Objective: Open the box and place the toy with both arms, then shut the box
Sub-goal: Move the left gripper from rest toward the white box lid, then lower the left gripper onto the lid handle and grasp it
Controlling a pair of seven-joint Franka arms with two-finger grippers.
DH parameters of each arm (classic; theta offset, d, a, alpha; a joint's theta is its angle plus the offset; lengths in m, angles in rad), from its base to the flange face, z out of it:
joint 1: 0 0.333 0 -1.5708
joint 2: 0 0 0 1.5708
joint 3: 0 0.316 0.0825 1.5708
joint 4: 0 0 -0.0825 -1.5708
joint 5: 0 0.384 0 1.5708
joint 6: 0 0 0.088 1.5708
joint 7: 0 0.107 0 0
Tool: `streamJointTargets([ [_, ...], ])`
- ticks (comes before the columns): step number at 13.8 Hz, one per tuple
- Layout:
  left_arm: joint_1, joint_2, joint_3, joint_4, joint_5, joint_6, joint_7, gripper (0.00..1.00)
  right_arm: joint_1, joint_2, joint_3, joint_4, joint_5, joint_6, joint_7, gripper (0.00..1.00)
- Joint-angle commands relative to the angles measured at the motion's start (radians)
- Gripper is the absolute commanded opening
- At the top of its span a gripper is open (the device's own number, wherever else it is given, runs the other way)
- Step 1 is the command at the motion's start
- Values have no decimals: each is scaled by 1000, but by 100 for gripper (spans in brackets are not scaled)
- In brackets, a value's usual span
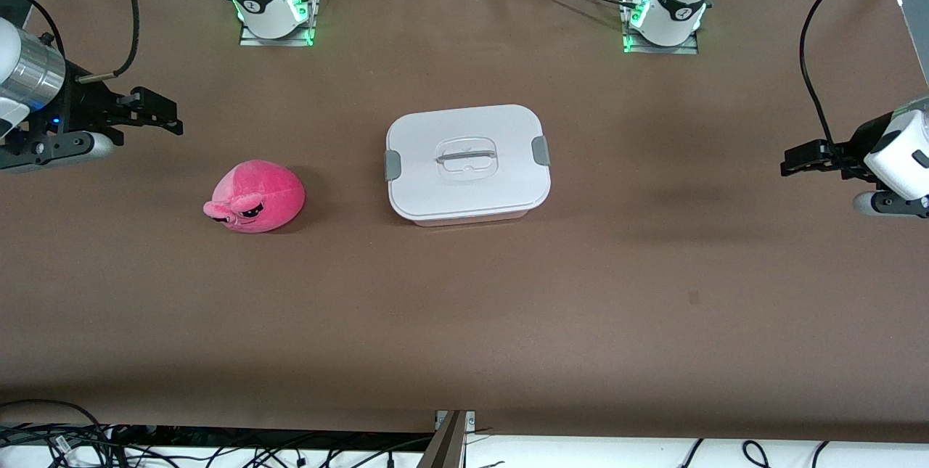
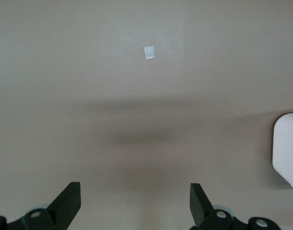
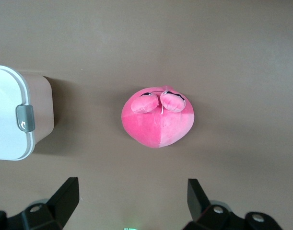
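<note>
The box stands in the middle of the table, its white lid on and a grey clip at each short end. Its pale pink tub shows in the right wrist view. The pink plush toy lies beside the box toward the right arm's end, apart from it. My right gripper hangs open and empty over the table at that end; its wrist view shows the toy ahead of the open gripper. My left gripper hangs open and empty over bare table at the left arm's end, with a corner of the box at the edge of its wrist view, where the gripper stands wide.
The brown table stretches wide around both things. The arm bases stand along the edge farthest from the front camera. A small pale square of tape lies on the table under the left gripper. Cables run along the nearest edge.
</note>
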Motion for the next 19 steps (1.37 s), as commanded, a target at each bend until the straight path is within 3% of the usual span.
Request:
streamJointTargets([
  [1,1,16,-3,43,-23,-33,-20,100,5,-3,2,1,-7,-8,13,100],
  [6,-88,21,-74,34,-20,-54,-11,100,5,-3,2,1,-7,-6,13,100],
  [10,-238,65,-92,38,-33,-45,3,100,3,-3,2,1,-7,-6,13,100],
  [12,-324,112,-94,40,-98,-37,5,100,3,-2,2,1,-7,-6,13,100],
  [16,-516,180,-95,35,-96,142,15,100,5,-2,2,0,-6,-4,13,100],
  [19,-612,231,-94,28,-91,286,179,100,3,1,2,0,-7,-4,13,100],
])
